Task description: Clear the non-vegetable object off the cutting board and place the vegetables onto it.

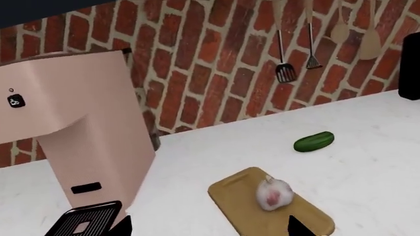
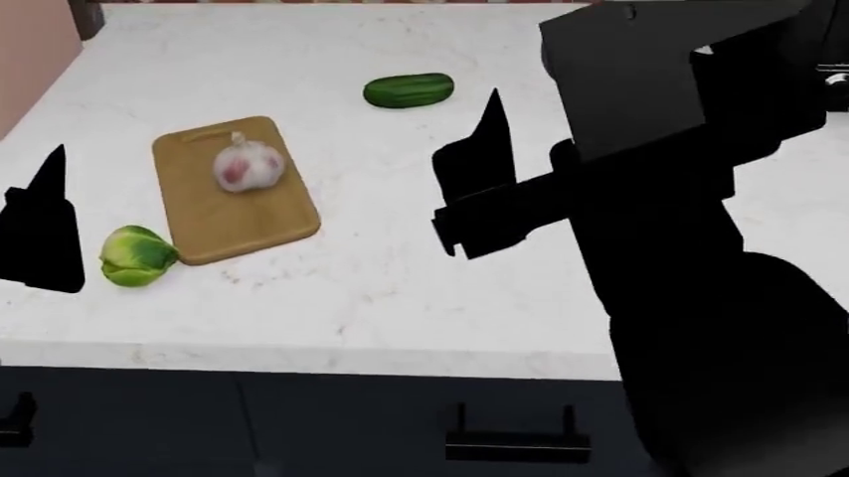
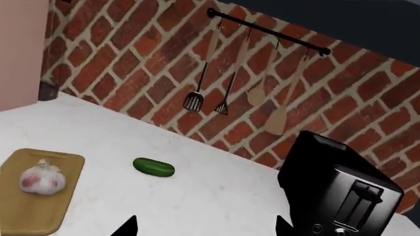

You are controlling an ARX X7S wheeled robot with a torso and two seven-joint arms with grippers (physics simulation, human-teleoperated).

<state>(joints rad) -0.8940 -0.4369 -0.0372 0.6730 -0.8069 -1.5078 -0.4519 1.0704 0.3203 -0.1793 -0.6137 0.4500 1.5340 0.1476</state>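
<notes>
The whitish garlic bulb (image 2: 247, 165) with pink blotches lies on the wooden cutting board (image 2: 253, 214) at the left of the counter. The dark-green cucumber (image 2: 409, 90) lies on the counter beyond and to the right of the board. In the left wrist view, garlic (image 1: 274, 193), board (image 1: 233, 192) and cucumber (image 1: 314, 141) show ahead of my open, empty left gripper (image 1: 211, 228), which hovers near the board's end. In the right wrist view, my right gripper (image 3: 204, 227) is open and empty above bare counter, with the cucumber (image 3: 153, 167) and garlic (image 3: 41, 179) off to one side.
A small green leafy vegetable (image 2: 135, 256) lies against the board's near left corner. A pink appliance (image 1: 85, 137) stands at the counter's left. A black toaster (image 3: 341, 196) stands at the right. Utensils (image 3: 194, 101) hang on the brick wall.
</notes>
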